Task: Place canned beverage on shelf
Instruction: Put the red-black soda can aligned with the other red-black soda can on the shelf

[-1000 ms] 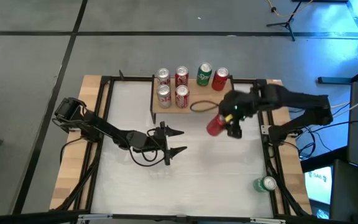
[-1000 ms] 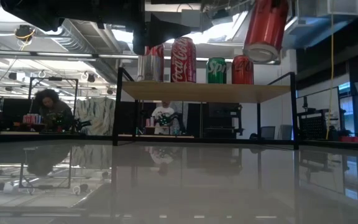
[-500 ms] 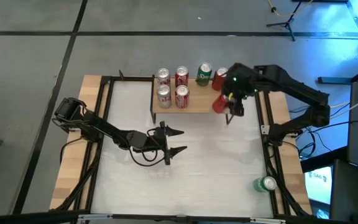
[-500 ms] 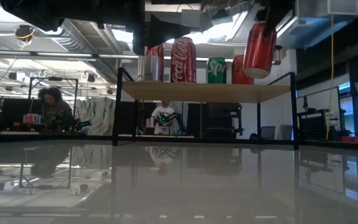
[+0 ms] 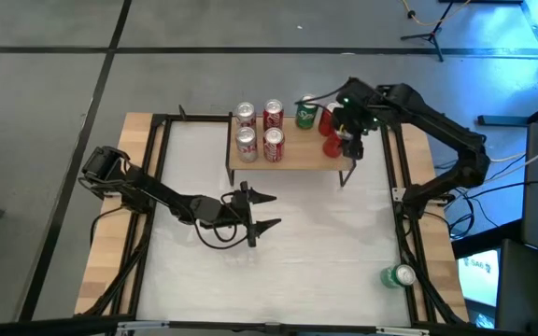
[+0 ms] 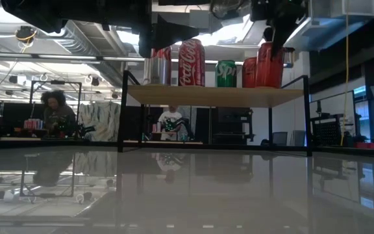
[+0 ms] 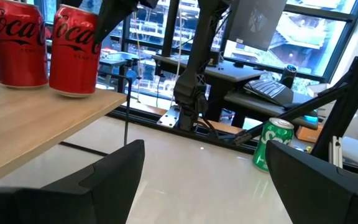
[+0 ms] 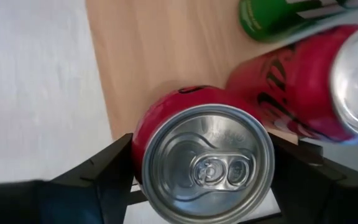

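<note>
A red can (image 5: 331, 147) is held by the right gripper (image 5: 346, 142), with one dark finger pressed on each side of it. The can is kept upright, so its long side runs up and down and its silver top (image 8: 207, 165) points up at the wrist camera. It is seen at the right end of the shelf (image 5: 299, 159), at the front edge, just beside another red can (image 5: 331, 119) that stands behind it. From the low view, the bottom of the held can (image 6: 269, 65) is seen right at the wooden top of the shelf (image 6: 213, 95), but it cannot be told if it is touching yet. More cans are lined up on the shelf: a green can (image 5: 306, 111) next to the red one at the back, and four red and silver cans (image 5: 259, 130) at the left end. The left gripper (image 5: 259, 213) is kept high over the white table (image 5: 325, 252), well apart from the shelf, with its fingers spread wide and nothing between them. A green can (image 5: 399, 276) is seen standing upright near the table's right edge.
</note>
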